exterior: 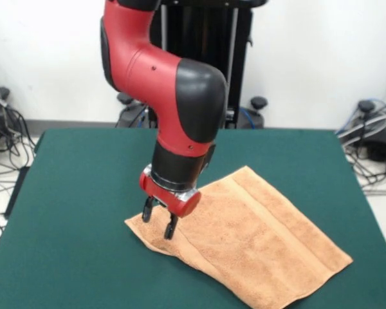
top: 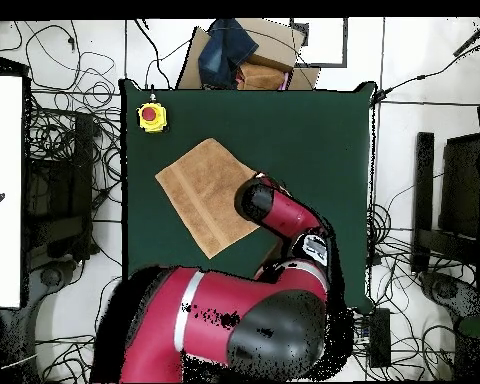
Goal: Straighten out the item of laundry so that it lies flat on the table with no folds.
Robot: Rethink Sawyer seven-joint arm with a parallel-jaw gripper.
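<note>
While the gripper (exterior: pixel 159 221) is hanging over one corner of the towel (exterior: pixel 244 241), I am reading its jaws as released: two dark fingers (exterior: pixel 147 210) spread apart, tips at or just above the cloth, nothing pinched between them. I cannot tell from the front view whether the tips are touching the pile.

I am seeing the towel lying diagonally on the table (exterior: pixel 77 193), skewed to its edges and, in the overhead view, toward the corner with the yellow box and red button (top: pixel 152 117). A ridge is running from the gripper's corner along the towel's length, which I am judging to be a remaining fold or doubled layer.

Risks I am watching:
- closing on both layers would drag the fold along instead of opening it;
- pressing too low would bunch the terry against the felt;
- the arm is blocking the overhead view of that corner, so I am working from one view only.
</note>
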